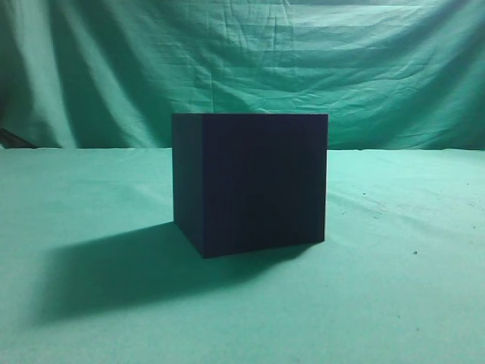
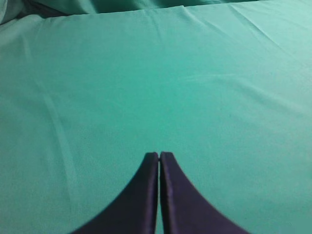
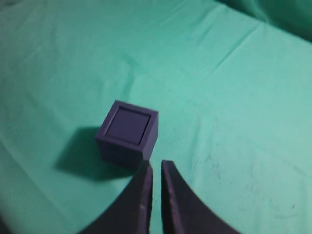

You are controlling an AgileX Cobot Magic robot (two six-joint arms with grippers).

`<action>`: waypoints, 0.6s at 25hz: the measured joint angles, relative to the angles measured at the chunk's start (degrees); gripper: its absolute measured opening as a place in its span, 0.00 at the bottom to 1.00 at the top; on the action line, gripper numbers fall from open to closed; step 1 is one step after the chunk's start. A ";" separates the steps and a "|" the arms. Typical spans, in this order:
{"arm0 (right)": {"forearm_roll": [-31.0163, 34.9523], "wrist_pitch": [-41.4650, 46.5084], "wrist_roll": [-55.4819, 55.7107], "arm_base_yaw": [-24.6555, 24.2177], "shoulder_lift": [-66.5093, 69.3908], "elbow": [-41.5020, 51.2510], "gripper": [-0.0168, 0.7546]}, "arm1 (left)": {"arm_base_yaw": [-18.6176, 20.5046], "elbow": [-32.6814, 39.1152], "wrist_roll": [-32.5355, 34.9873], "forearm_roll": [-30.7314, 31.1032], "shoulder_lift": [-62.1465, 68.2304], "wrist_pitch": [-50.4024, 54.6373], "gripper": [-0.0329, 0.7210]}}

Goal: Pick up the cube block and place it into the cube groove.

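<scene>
The cube groove, a large matte dark navy box [image 1: 258, 182], stands mid-table in the exterior view. The right wrist view shows it from above [image 3: 152, 134]. Its top has a raised rim around a flat purple-navy square [image 3: 127, 126]. I cannot tell whether that square is the cube block's top face or the bare groove floor. No separate cube block shows in any view. My right gripper [image 3: 156, 165] is slightly open and empty, just short of the box's near right corner. My left gripper [image 2: 159, 154] is shut and empty over bare cloth. Neither gripper shows in the exterior view.
A green cloth [image 1: 91, 303] covers the table and hangs as a backdrop [image 1: 242, 53]. The box casts a long shadow [image 1: 114, 265] to its left. The cloth is creased in the left wrist view [image 2: 58, 122].
</scene>
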 joint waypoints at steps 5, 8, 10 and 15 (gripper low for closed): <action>0.00 -9.07 -2.37 -8.12 -3.33 4.94 0.02 | 0.00 0.00 0.00 0.00 0.00 0.00 0.04; 0.00 -16.90 -2.37 -16.11 -7.02 12.26 0.02 | 0.00 0.00 0.00 0.00 0.00 0.00 0.04; 0.43 -22.40 -2.37 -21.17 -10.02 17.52 0.02 | 0.00 0.00 0.00 0.00 0.00 0.00 0.04; 3.27 -31.11 -2.37 -32.02 -19.96 31.29 0.02 | 0.00 0.00 0.00 0.00 0.00 0.00 0.04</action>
